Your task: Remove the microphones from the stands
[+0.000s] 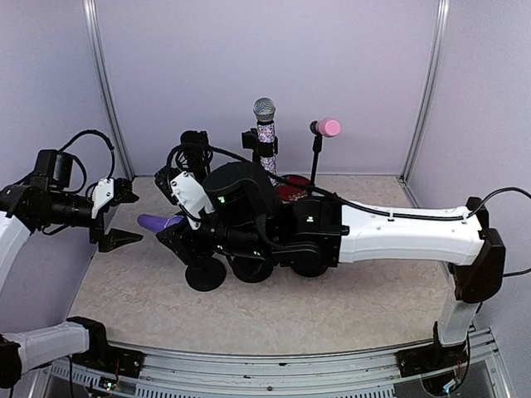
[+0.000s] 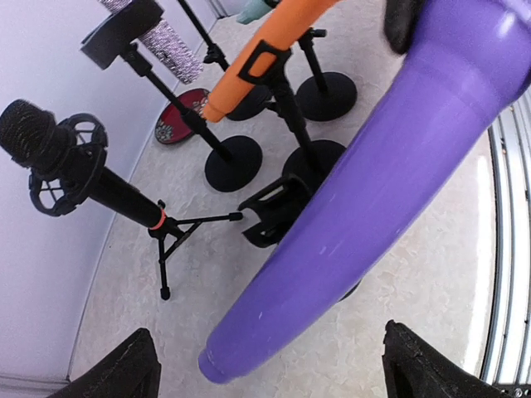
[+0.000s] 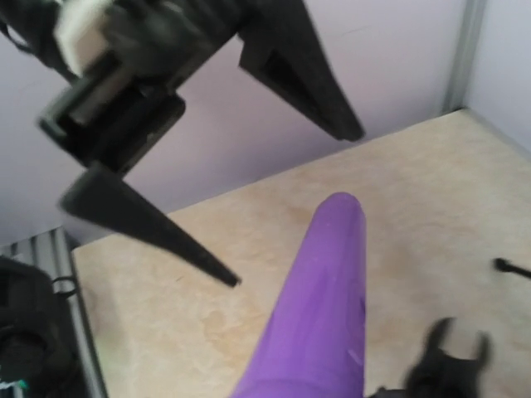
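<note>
One purple microphone point(image 1: 159, 222), seemingly off its stand point(image 2: 274, 217), is clamped in the right gripper point(image 1: 181, 225); the left gripper point(image 1: 124, 217) gapes empty around its tail; next, hand it to the left gripper.

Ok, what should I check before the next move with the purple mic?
1. The left gripper is open, fingers clear of the purple microphone: ok.
2. The right gripper holds the microphone: seems ok, the grip is mostly hidden.
3. The stand clip is empty, microphone out: ok.
4. The black microphone and orange microphone are seated in their stands: ok.
5. The table is bare under the microphone's tail: ok.
</note>
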{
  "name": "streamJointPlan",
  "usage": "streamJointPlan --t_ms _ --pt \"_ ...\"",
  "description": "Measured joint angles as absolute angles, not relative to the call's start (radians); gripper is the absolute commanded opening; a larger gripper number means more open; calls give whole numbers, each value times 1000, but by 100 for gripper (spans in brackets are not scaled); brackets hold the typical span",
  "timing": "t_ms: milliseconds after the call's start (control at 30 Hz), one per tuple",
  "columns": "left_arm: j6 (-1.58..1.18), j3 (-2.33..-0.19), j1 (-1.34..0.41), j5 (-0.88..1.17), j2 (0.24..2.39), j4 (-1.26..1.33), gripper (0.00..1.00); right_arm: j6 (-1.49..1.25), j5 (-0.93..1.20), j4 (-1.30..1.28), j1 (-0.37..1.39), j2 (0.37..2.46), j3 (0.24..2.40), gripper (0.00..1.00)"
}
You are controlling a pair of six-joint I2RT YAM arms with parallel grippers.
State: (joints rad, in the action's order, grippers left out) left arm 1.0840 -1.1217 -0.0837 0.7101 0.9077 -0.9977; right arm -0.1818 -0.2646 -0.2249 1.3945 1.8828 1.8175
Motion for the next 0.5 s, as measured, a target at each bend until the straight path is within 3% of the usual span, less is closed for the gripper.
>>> streamJointPlan --t_ms 500 --pt "1270 -1091 -186 699 889 -1134 63 -264 72 -108 1317 1987 1856 0"
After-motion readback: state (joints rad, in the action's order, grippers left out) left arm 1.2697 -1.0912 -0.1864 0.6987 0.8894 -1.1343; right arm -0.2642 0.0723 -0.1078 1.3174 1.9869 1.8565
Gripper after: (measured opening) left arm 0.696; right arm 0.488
